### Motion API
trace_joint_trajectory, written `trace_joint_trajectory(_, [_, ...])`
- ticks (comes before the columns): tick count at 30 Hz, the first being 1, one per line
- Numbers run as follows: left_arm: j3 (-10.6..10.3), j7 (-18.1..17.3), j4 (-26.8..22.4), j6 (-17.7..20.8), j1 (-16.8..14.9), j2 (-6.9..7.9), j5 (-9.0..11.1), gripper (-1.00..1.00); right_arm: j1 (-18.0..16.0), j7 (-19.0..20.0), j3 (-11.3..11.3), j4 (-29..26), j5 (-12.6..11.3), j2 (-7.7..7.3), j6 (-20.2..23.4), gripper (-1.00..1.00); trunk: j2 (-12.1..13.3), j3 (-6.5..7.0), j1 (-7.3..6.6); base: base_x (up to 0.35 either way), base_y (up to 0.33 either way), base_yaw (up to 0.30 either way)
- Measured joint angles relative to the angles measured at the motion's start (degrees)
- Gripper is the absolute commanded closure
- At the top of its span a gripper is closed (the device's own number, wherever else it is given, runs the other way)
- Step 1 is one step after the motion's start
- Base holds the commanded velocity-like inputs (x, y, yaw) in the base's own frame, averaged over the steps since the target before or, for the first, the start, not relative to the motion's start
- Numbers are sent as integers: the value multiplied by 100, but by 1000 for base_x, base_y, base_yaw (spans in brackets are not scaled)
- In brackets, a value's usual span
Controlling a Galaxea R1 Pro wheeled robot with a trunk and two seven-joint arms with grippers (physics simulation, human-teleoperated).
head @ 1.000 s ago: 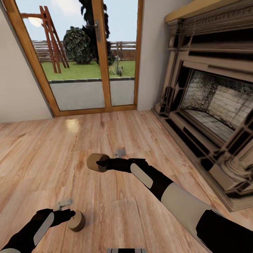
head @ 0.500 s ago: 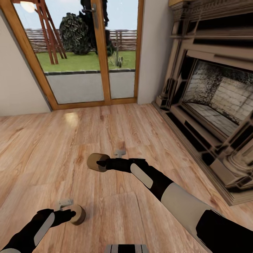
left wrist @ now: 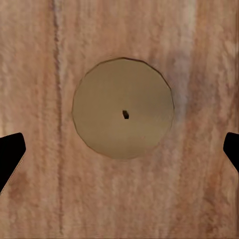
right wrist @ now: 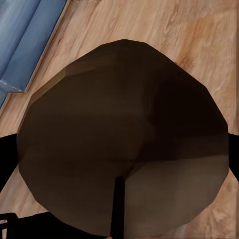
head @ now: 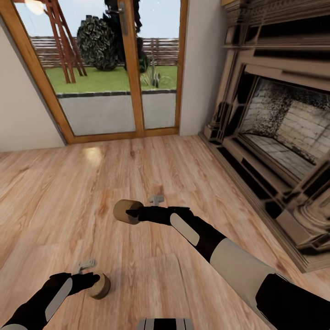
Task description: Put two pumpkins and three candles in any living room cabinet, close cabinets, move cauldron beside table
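- My right gripper was out ahead of me over the light plank floor, closed on a candle held off the boards and lying sideways, one flat end turned away from the fingers.
- In my right wrist view that candle sat close up as a dark round face between the two black finger edges, with a strip of blue upholstery beyond it.
- My left gripper hung low by my left side, above a second candle that stood upright on the floor.
- From my left wrist view the candle showed its flat beige top and small wick dot, centred between my fingertips, which stood wide apart at either edge with bare floor between them and the candle; that hand held nothing.
- The fireplace ran along my right, its brick-lined opening dark.
- Straight ahead stood the wood-framed glass door, with lawn and a fence behind it.
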Motion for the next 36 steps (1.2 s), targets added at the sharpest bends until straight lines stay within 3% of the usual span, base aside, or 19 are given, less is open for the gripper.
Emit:
trace_joint_trajectory(8, [5,0,0,-9,0,0,3,-100,0,176,1,-3,-46,1,28,100,0,0,2,75,0,0])
trace_joint_trajectory(11, [1,0,1,-12,-1,0,3,-100,1,1130,9,0,-44,2,79,100,0,0,3,4,0,0])
trace_joint_trajectory(13, [2,0,0,-12,0,0,3,-100,0,1359,-5,14,10,0,75,100,0,0,3,1,0,0])
trace_joint_trajectory(36, [-1,5,0,-9,0,-1,3,-100,0,1507,-2,46,12,0,63,100,0,0,3,69,0,0])
